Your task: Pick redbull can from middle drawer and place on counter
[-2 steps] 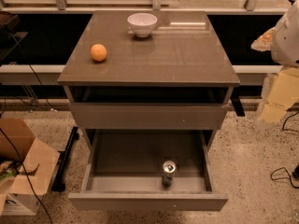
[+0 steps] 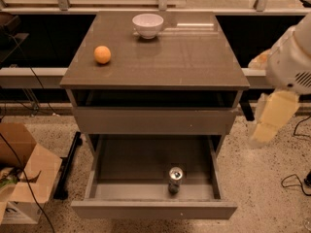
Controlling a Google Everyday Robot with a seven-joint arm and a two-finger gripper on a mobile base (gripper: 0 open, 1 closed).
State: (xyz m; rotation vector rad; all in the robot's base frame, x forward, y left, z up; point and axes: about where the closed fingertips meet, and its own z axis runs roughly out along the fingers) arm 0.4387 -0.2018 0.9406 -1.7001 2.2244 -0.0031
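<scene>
The redbull can [image 2: 175, 179] stands upright on the floor of the open middle drawer [image 2: 154, 210], near its front wall and slightly right of centre. Its silver top with pull tab faces up. The counter [image 2: 184, 57] is the glossy grey-brown top of the cabinet above. My gripper [image 2: 271, 119] hangs on the white arm at the right of the cabinet, beside the drawer fronts. It is well above and to the right of the can and holds nothing that I can see.
An orange [image 2: 102, 54] lies on the counter's left side and a white bowl [image 2: 147, 24] stands at its back centre. The upper drawer front [image 2: 154, 121] is shut. A cardboard box [image 2: 24, 174] sits on the floor at left. Cables [image 2: 294, 181] lie at right.
The arm with the gripper has moved a little to the left and downward, closer to the cabinet's right side. The can, orange and bowl have not moved.
</scene>
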